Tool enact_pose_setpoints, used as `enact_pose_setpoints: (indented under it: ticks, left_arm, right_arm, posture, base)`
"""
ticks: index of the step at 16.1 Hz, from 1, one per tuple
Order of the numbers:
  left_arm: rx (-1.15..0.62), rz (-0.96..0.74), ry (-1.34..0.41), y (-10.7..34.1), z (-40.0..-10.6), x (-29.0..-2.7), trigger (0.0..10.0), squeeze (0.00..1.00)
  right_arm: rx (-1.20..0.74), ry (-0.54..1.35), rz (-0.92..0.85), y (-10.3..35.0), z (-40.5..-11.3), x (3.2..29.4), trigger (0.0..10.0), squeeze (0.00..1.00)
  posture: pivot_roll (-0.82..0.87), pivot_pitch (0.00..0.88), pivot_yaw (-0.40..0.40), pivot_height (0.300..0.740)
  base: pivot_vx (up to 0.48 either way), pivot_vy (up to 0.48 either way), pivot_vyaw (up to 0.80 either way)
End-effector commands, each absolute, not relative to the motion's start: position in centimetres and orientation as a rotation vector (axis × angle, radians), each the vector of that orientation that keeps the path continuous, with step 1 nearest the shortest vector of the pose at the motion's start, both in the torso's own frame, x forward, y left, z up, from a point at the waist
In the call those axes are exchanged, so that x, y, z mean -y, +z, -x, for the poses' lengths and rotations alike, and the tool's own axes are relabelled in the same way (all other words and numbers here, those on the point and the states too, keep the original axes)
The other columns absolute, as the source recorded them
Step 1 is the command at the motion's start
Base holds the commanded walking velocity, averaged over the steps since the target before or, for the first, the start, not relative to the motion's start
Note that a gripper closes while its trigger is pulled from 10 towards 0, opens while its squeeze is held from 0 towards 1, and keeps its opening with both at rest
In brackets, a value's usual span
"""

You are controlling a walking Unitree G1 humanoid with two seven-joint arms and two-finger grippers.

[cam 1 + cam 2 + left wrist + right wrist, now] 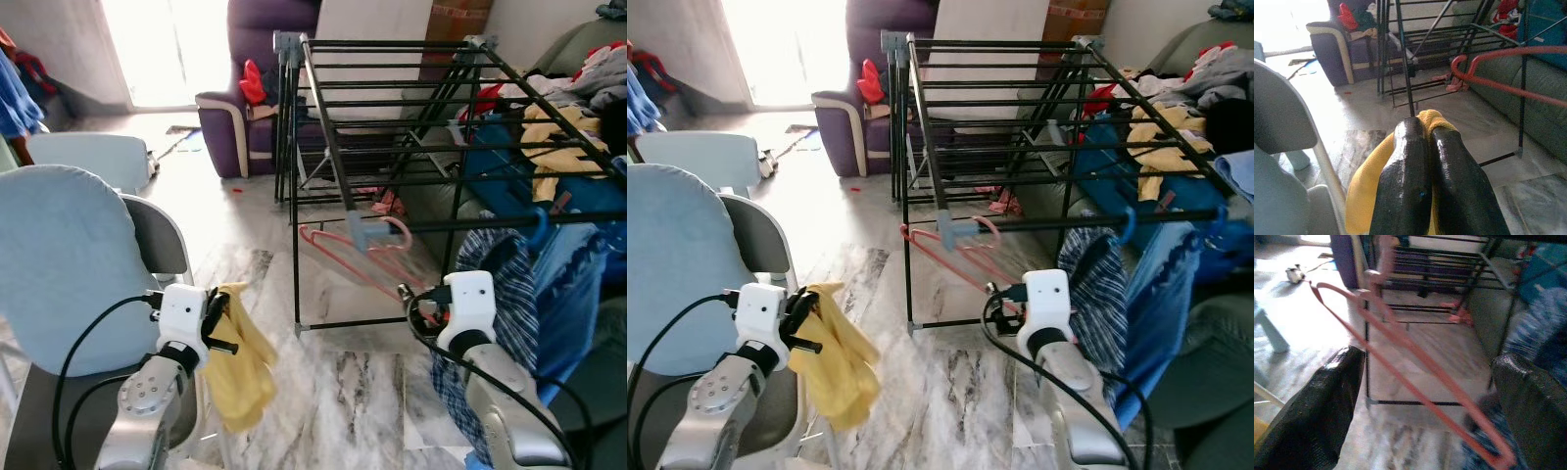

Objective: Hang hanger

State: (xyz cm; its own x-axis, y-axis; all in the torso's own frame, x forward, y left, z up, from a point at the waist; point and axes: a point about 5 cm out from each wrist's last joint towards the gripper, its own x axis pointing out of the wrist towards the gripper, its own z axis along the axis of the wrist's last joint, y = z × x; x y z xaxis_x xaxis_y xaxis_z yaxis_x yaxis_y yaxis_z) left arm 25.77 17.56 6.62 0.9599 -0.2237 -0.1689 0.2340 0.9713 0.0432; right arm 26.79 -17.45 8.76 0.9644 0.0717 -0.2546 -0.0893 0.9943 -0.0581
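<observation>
A pink hanger (353, 257) dangles tilted from the front rail of the black drying rack (392, 98), its hook by a grey clip (361, 231). My right gripper (411, 297) is open just below the hanger's lower end. In the right wrist view the pink hanger (1415, 362) runs between the spread fingers (1327, 411) without being pinched. My left gripper (221, 305) is low on the left, shut on a yellow cloth (245, 367). The left wrist view has the yellow cloth (1364, 196) draped around the closed fingers (1405, 181).
A light blue chair (69, 264) stands close on the left. A purple armchair (250, 108) sits behind the rack. A plaid shirt (505, 294) and blue garments hang on the rack's right end. A sofa piled with clothes (578, 88) lies to the right. The floor is marble.
</observation>
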Motion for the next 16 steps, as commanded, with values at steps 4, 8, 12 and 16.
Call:
enact_pose_setpoints:
  ticks: [4, 8, 12, 16]
  left_arm:
    - [-0.108, -0.076, -0.253, 7.8, -26.3, -17.2, 10.0, 0.0]
    - [-0.108, -0.078, -0.269, 7.8, -26.3, -17.0, 10.0, 0.0]
    - [-0.105, -0.085, -0.28, 7.7, -26.4, -16.9, 10.0, 0.0]
    - [-0.104, -0.09, -0.28, 7.7, -26.5, -16.9, 10.0, 0.0]
  right_arm:
    - [-0.263, 0.013, 0.152, 9.0, -26.7, 19.2, 10.0, 0.0]
    - [-0.307, 0.088, 0.172, 8.5, -27.2, 20.0, 10.0, 0.0]
    - [-0.342, 0.213, 0.203, 8.2, -28.5, 20.2, 10.0, 0.0]
    - [-0.311, 0.356, 0.249, 8.9, -30.6, 19.5, 10.0, 0.0]
  posture:
    - [-0.08, 0.006, -0.008, 0.74]
    - [-0.09, 0.01, -0.002, 0.74]
    - [-0.09, 0.012, 0.0, 0.74]
    - [-0.09, 0.015, 0.0, 0.74]
  base:
    - [0.0, 0.0, 0.0]
    - [0.0, 0.0, 0.0]
    - [0.0, 0.0, 0.0]
    - [0.0, 0.0, 0.0]
